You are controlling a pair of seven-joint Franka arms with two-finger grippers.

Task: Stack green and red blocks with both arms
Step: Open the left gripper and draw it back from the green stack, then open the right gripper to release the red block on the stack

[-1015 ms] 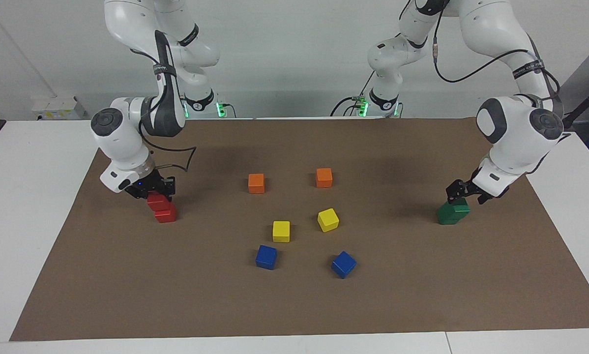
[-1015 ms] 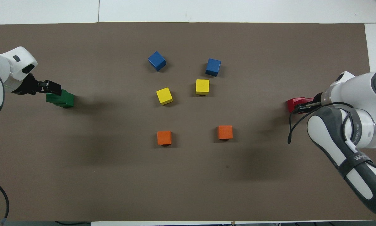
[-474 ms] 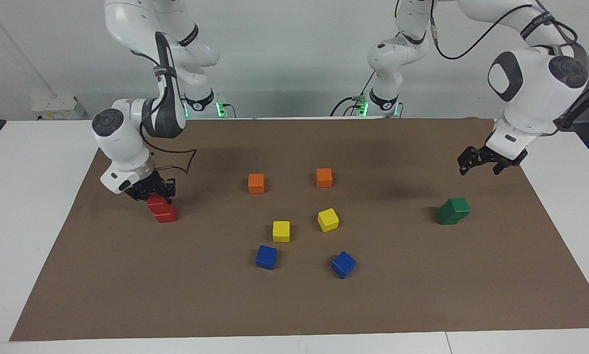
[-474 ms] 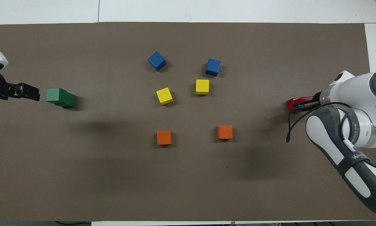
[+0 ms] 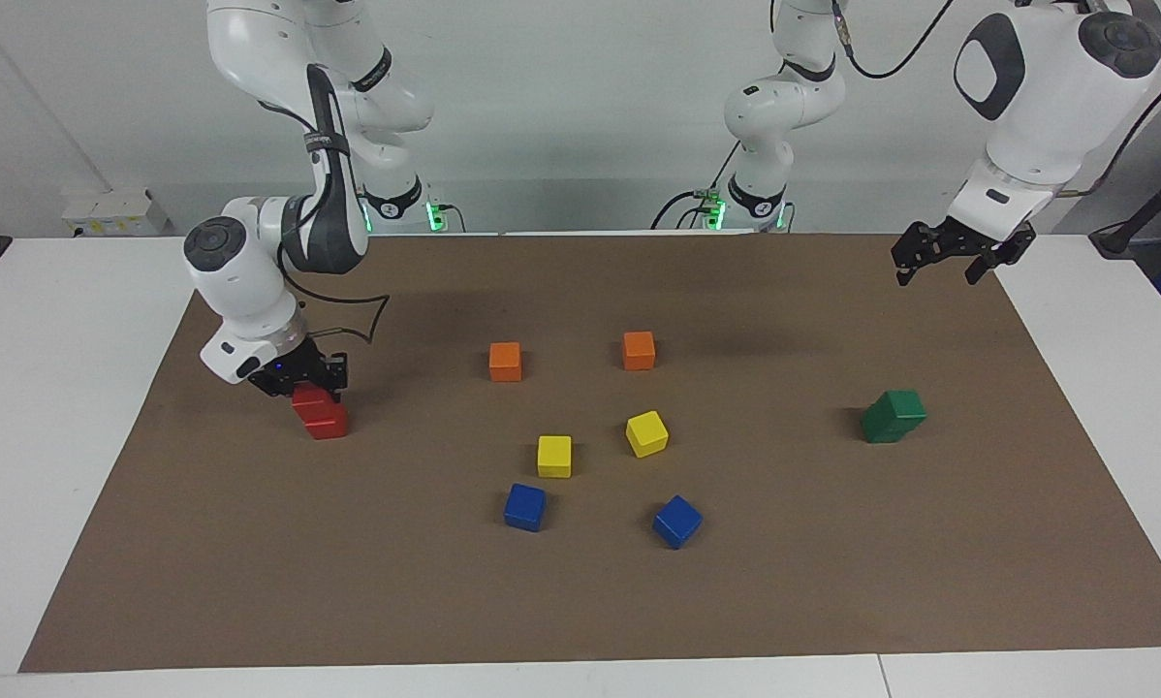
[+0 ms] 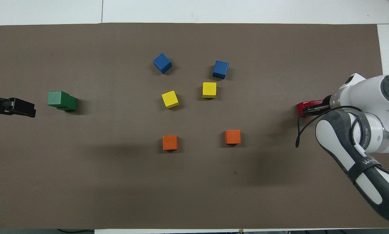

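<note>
Two green blocks form a skewed stack toward the left arm's end of the mat, the upper green block (image 5: pixel 902 404) (image 6: pixel 56 98) offset on the lower green block (image 5: pixel 879 426) (image 6: pixel 71 104). My left gripper (image 5: pixel 939 269) (image 6: pixel 28 110) hangs open and empty, high over the mat's edge, apart from that stack. Toward the right arm's end, an upper red block (image 5: pixel 309 398) (image 6: pixel 302 106) rests on a lower red block (image 5: pixel 328 423). My right gripper (image 5: pixel 310 385) (image 6: pixel 312 109) is down on the upper one, shut on it. The overhead view shows only a sliver of red past the right wrist.
On the brown mat (image 5: pixel 832 582), in the middle, lie two orange cubes (image 5: pixel 506 361) (image 5: pixel 639 350), two yellow cubes (image 5: pixel 554 456) (image 5: pixel 646 433) and two blue cubes (image 5: pixel 524 506) (image 5: pixel 677 521). White tabletop (image 5: pixel 57 388) surrounds the mat.
My left gripper let go of the upper green block, then rose and drew back over the mat's edge. My right gripper stayed shut on the upper red block, settling slightly lower.
</note>
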